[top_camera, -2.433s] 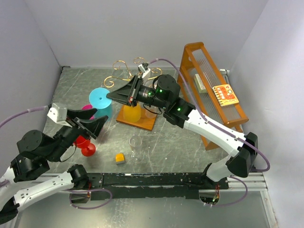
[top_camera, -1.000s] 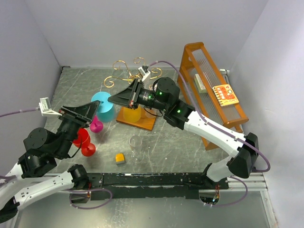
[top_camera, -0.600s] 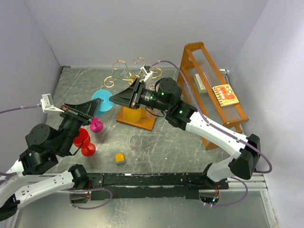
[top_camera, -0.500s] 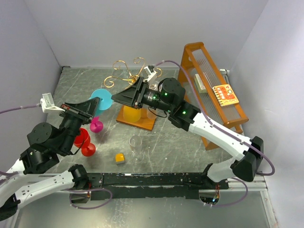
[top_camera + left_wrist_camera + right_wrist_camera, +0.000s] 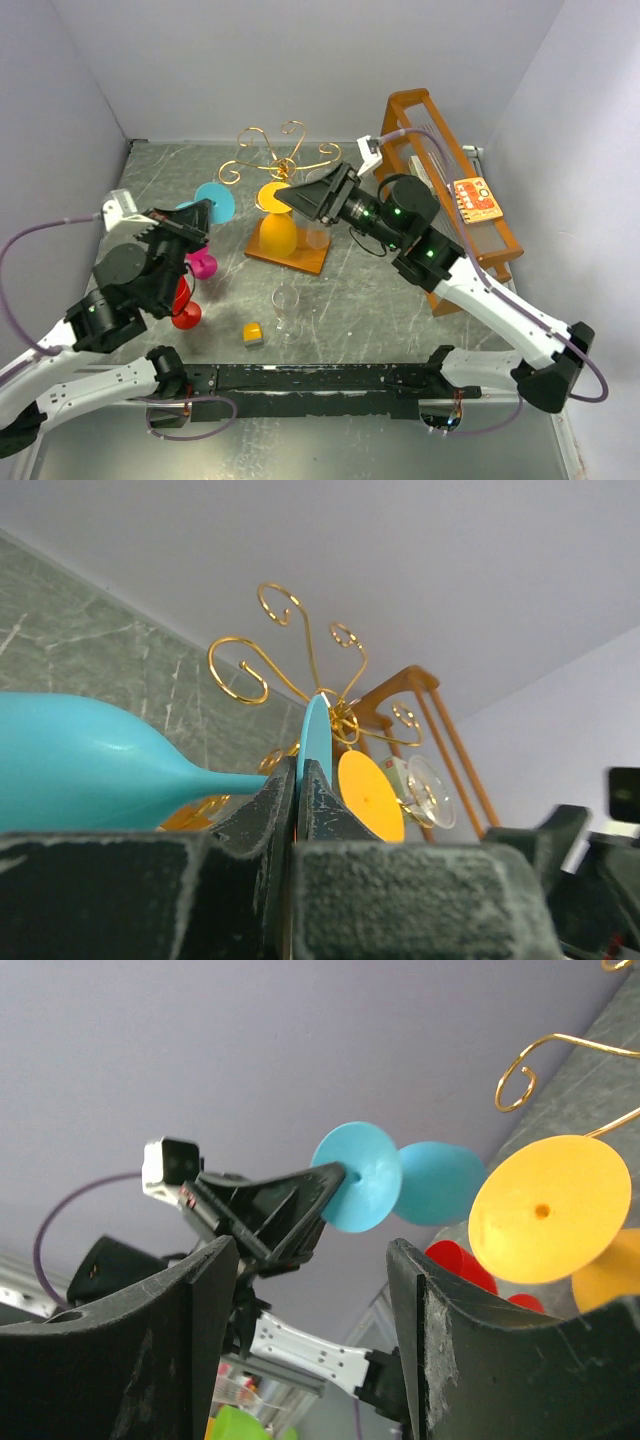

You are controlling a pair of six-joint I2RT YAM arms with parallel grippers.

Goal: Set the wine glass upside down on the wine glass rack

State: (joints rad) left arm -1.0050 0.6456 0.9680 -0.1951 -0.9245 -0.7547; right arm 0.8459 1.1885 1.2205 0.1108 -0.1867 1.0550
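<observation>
Blue wine glass (image 5: 216,197): in the air, left of centre in top view, lying roughly on its side. Foot pointed toward rack, bowl back toward left arm. Not on rack; foot was just left of the gold scrolls, apart from them.
Left claw (image 5: 198,215): pinched on the glass stem right behind the foot. In left wrist view both fingers (image 5: 255,815) were pressed on the thin stem at centre, foot edge-on above them, bowl at far left of frame.
Wine glass rack (image 5: 287,152): gold wire tree w/ curled arms on flat orange-brown base, upper centre of top view.
Yellow glass (image 5: 277,228): hung upside down on rack, foot up in the wire, bowl down over the base.
Hung clear glass (image 5: 428,792): on rack too, right of yellow one in left wrist view.
Right claw (image 5: 292,203): spread wide, holding nothing, tips pointing left, right beside yellow glass's foot. Touching or not: couldn't tell. Right wrist view showed yellow foot at right and blue foot at centre, between the fingers.
Standing clear glass (image 5: 286,308): upright on table (image 5: 370,290), lower centre.
Yellow block (image 5: 253,333): just left of it.
Red glasses (image 5: 186,318): lower left, partly under left arm.
Magenta glass (image 5: 203,264): just above the red ones.
Slatted frame (image 5: 412,98): orange wood, right side.
</observation>
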